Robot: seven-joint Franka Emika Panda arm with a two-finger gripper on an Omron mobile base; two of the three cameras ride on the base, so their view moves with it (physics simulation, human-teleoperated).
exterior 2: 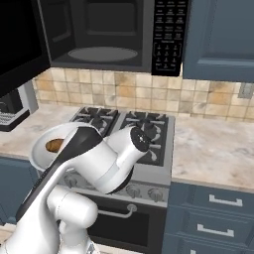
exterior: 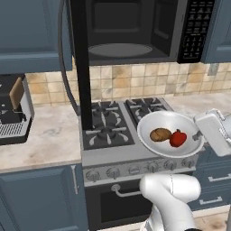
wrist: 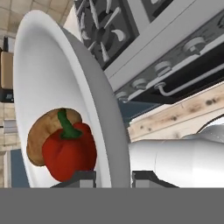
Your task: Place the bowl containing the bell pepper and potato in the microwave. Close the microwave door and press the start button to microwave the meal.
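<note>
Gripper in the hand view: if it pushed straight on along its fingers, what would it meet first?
The gripper already straddles the bowl rim, so it meets the bowl wall at once; the bell pepper sits just inside, though depth is unclear.

Bowl (exterior: 170, 122) smooth matt white; bell pepper (exterior: 178, 138) glossy red.

The bowl (exterior: 168, 133) sits over the front right of the stove (exterior: 109, 124), with the potato (exterior: 160, 134) left of the bell pepper (exterior: 178, 138) inside it, touching. Above the stove hangs the microwave (exterior: 135, 31), its door (exterior: 82, 63) swung open to the left (keypad (exterior: 195, 29) on the right). A coffee machine (exterior: 13, 110) stands on the counter (exterior: 43, 140) left of the stove
</note>
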